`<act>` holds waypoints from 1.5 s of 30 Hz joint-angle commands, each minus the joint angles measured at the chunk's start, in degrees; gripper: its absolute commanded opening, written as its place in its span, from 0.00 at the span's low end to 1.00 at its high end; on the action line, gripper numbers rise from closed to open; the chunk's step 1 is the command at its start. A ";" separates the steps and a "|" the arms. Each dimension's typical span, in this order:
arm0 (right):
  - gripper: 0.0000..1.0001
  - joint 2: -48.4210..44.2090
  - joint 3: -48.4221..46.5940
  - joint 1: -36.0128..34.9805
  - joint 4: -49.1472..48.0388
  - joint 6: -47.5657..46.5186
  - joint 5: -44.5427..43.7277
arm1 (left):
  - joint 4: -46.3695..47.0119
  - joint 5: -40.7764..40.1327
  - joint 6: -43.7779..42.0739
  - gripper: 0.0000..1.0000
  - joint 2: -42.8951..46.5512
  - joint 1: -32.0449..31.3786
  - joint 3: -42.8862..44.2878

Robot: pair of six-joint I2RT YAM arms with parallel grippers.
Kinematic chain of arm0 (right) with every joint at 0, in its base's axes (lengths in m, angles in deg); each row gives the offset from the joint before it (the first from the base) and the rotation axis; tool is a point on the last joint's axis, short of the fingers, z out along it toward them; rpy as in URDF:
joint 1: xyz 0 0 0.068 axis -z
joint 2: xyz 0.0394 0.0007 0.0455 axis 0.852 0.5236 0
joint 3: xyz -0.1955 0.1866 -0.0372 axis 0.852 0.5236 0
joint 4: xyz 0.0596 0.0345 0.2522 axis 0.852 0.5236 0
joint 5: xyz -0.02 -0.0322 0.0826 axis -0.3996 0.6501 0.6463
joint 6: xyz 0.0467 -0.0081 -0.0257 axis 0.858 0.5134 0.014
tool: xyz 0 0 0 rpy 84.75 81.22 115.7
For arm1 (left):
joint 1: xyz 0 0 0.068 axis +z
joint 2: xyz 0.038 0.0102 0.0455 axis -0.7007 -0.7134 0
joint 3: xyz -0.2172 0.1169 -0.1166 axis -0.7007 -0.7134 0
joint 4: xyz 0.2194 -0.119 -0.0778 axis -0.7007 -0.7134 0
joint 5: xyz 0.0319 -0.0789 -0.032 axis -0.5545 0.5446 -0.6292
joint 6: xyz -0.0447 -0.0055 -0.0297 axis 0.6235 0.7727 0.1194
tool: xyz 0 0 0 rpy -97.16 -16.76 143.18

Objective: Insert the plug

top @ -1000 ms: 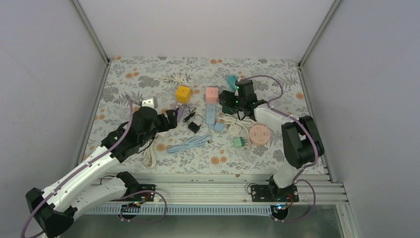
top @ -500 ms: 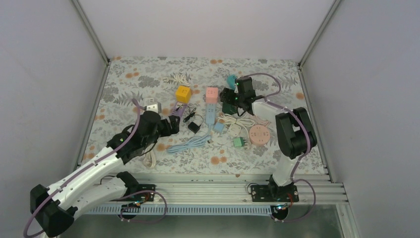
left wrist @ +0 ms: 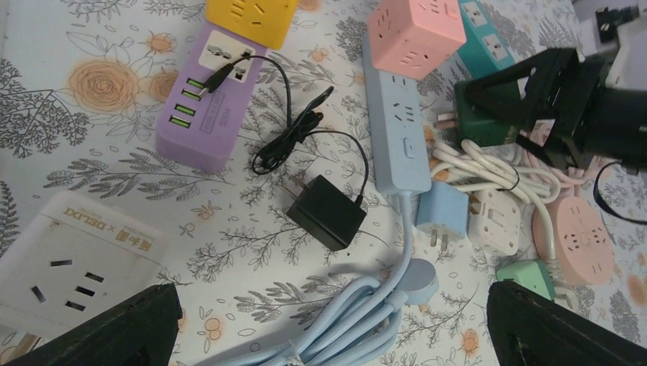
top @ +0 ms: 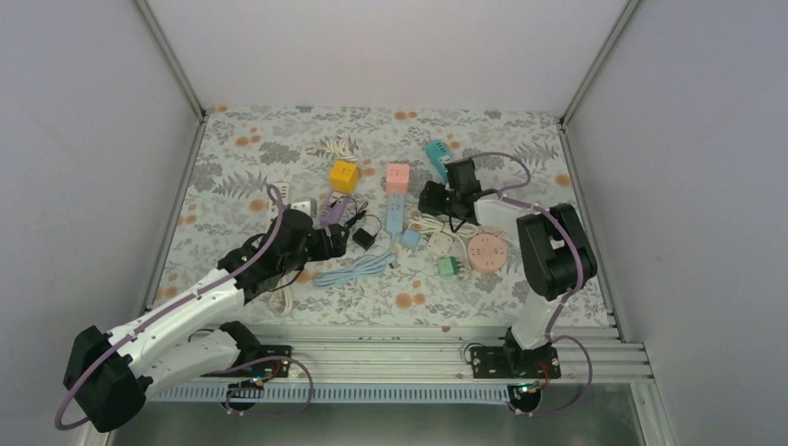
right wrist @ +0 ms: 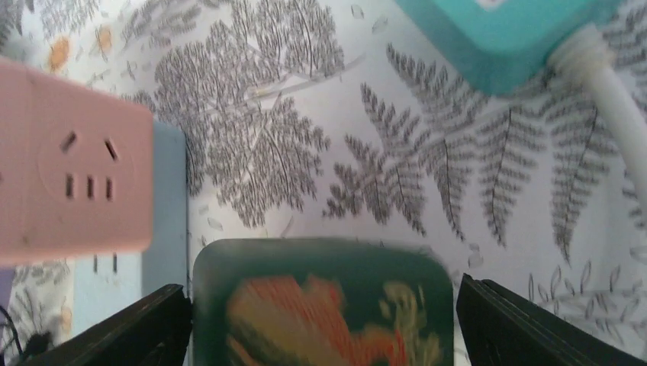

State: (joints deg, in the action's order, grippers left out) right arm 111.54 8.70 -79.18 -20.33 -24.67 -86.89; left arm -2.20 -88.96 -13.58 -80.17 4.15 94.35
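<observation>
You see the right jaws straddling the green plug [right wrist: 320,305] on the desk [top: 232,158] beside the pink socket cube [right wrist: 69,175] (pinching or merely flanking, you cannot tell), while the left jaws hang spread wide over the blue cable [left wrist: 358,313], presumably kept free to help the insertion.

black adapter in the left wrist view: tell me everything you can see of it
The black adapter is a small matte block with rounded edges, plastic by the look. It lies flat and askew on the floral cloth, between the purple strip and the blue strip, its body touching neither. Its prongs are not clear. A thin black cable leaves one corner, bunches into a loose coil and ends in a connector on the purple strip; whether it is seated I cannot tell.
</observation>
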 commanded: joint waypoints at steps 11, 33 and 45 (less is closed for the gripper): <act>0.57 -7.72 6.10 0.13 -7.22 2.54 3.84 | 3.11 1.54 -0.38 1.00 -1.56 0.08 0.71; 0.58 -26.50 6.11 -9.89 -17.06 -37.41 28.21 | 0.39 14.12 -5.86 1.00 -2.75 10.01 14.52; 0.58 -22.57 -10.09 -24.67 -0.65 -62.96 11.74 | -11.67 21.78 -7.83 1.00 -6.36 10.95 34.61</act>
State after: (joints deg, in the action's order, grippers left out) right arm 87.78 2.16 -100.93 -25.94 -76.52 -69.44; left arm -6.22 -70.49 -19.24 -84.10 14.73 125.26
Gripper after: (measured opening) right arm 0.635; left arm 0.999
